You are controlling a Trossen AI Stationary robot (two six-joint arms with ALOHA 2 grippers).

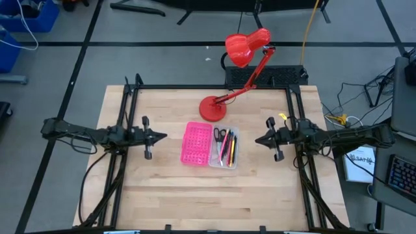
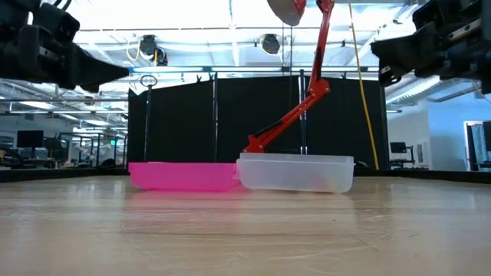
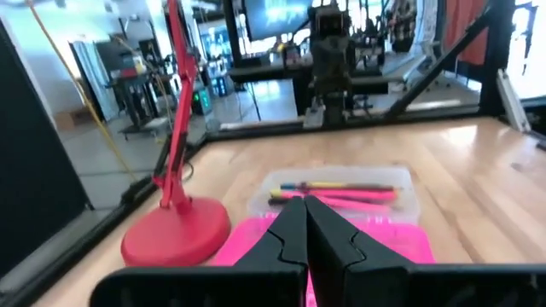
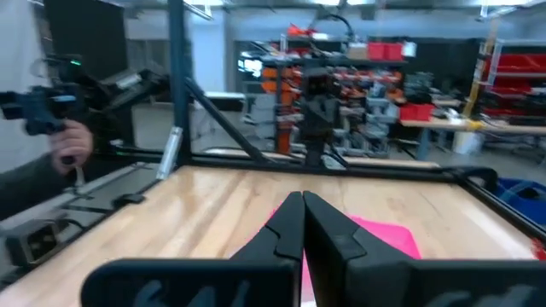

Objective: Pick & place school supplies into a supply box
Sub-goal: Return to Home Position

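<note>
Both arms stretch out level above the table, facing each other across the box (image 1: 197, 144). The left gripper (image 1: 162, 136) and the right gripper (image 1: 258, 139) have their fingers pressed together, holding nothing. Pens (image 1: 229, 149) and scissors (image 1: 220, 134) lie in the box's clear half.

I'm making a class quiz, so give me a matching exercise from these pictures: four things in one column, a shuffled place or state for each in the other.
1 red desk lamp's round base
2 bright pink perforated plastic box half
3 clear plastic box half
4 left hand

a holds thin coloured pens and black-handled scissors
b shut, empty
c standing behind both halves
d half nearer the left hand

Pairs: 1c, 2d, 3a, 4b
</note>
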